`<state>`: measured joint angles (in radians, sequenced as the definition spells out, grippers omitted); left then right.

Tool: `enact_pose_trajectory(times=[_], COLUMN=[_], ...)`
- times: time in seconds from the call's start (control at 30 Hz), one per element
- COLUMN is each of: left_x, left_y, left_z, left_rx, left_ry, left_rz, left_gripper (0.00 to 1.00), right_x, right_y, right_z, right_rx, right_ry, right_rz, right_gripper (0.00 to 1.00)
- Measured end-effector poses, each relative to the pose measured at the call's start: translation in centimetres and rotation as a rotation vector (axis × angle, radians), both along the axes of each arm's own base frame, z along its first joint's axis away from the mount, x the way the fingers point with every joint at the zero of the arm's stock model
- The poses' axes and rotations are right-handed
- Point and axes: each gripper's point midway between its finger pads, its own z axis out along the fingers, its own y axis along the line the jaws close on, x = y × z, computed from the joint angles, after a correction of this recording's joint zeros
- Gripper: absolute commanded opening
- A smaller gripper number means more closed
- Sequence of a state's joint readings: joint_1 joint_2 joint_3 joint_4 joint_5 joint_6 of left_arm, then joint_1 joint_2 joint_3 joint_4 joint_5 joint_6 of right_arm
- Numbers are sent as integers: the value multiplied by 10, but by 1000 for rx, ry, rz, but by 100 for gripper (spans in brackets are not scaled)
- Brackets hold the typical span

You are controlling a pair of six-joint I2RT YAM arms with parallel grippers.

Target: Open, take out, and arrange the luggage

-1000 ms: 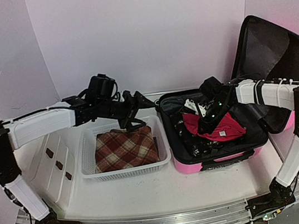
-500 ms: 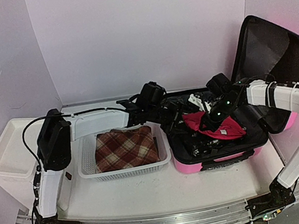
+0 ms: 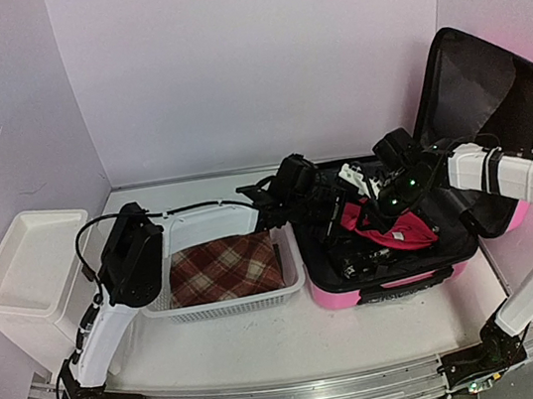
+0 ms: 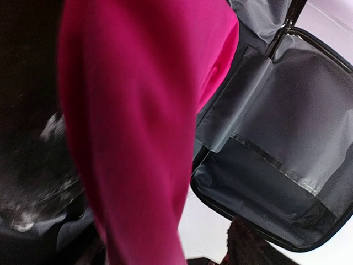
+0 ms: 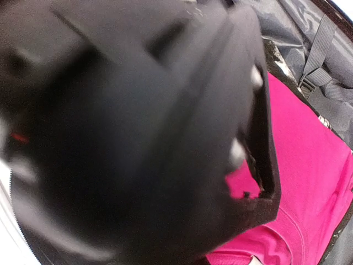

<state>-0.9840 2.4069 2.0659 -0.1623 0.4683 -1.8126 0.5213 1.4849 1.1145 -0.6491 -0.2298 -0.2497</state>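
Note:
The luggage, a pink hard-shell suitcase, lies open on the right, its black-lined lid propped up at its right side. A pink-red garment lies on dark clothes inside. My right gripper is shut, and a bunched edge of that garment rises up to it. My left gripper reaches across the basket into the case, close beside the right one. In the left wrist view the garment hangs as a pink band before the grey lining, and the fingertips show dark at the bottom edge. A blurred black body hides most of the right wrist view, above the garment.
A white mesh basket holding a folded plaid cloth stands just left of the suitcase, under my left forearm. A white drawer unit stands at the far left. White walls close in the back and both sides.
My left arm has swung right, from above the basket into the suitcase. The right gripper has risen slightly, and the pink garment has bunched up under it.

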Motion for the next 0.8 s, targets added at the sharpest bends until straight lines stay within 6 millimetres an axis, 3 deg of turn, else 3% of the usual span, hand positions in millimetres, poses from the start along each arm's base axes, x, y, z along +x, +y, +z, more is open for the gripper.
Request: enact_pose_trajectory(times=[0.1,0.3,0.33,0.37,0.4,0.47,0.53,0.57,0.67,0.8], left_x=[3,9,10,11,13,14,15,15,11,6], left_y=[-7,-9,-9,-9,-9,-9,-6,-3,8,27], left_z=[-6,-13,-13,-13,-13,-12,-15,-18,-24,-12], left_rx=[-7,3,5,9,11,16,36,52,100,175], left_ry=[4,-36,-57,-81,-107,-162,-225,-258,-348,-454], left_rz=[4,26,25,22,16,1,-15,-25,-61,-103], left_gripper=[53,13,5,1,0,0,0,0,0,0], right_x=[-1,-3,-4,-4,-5,-5,-7,-10,-16,-24], right_y=[0,1,1,1,0,-1,-5,-8,-21,-41], right_z=[1,7,8,8,9,11,17,21,37,68], right_rx=[6,25,28,29,31,35,40,43,44,42], right_ry=[-4,-8,-8,-9,-8,-4,-3,-2,-19,-82], right_rz=[1,2,0,-3,-8,-31,-64,-84,-153,-236], right_gripper=[0,0,1,11,24,32,49,53,61,61])
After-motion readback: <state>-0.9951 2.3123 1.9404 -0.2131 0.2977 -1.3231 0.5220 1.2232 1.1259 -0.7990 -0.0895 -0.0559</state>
